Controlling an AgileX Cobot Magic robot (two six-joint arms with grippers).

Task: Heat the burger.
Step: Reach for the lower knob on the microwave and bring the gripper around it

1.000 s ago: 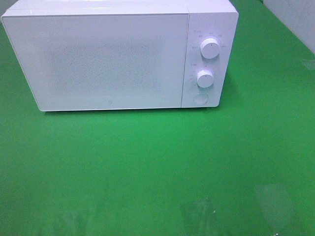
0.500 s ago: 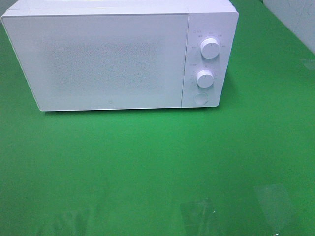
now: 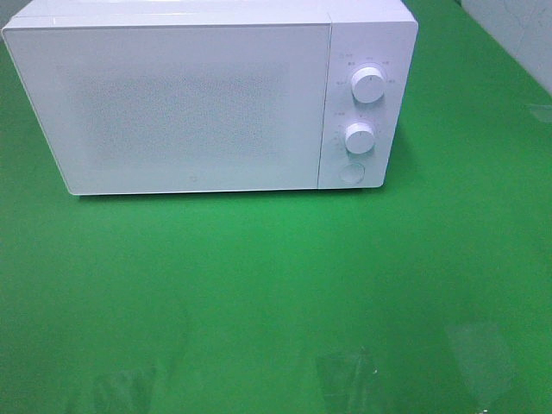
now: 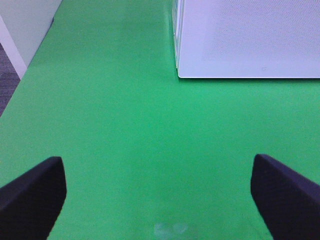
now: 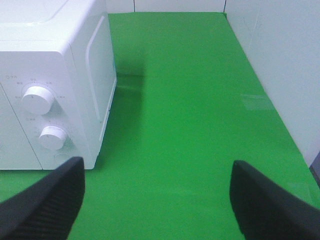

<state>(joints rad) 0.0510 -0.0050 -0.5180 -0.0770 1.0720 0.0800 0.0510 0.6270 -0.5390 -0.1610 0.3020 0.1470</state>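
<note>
The burger is out of view in every frame. A white microwave [image 3: 207, 95] stands at the back of the green table with its door shut; its door corner [image 4: 240, 40] and its knob side [image 5: 50, 90] show in the wrist views. My left gripper [image 4: 157, 200] is open over bare green surface, in front of the microwave's left corner, nothing between its black fingers [image 4: 30, 195]. My right gripper [image 5: 157, 205] is open too, to the right of the microwave, with black fingers [image 5: 45, 200] apart and empty. Neither gripper shows in the exterior high view.
Two round knobs [image 3: 368, 84] and a round button [image 3: 350, 172] sit on the microwave's right panel. A white wall [image 5: 280, 65] borders the table's right side, another wall [image 4: 25, 25] its left. Green table [image 3: 276, 293] stretches in front of the microwave.
</note>
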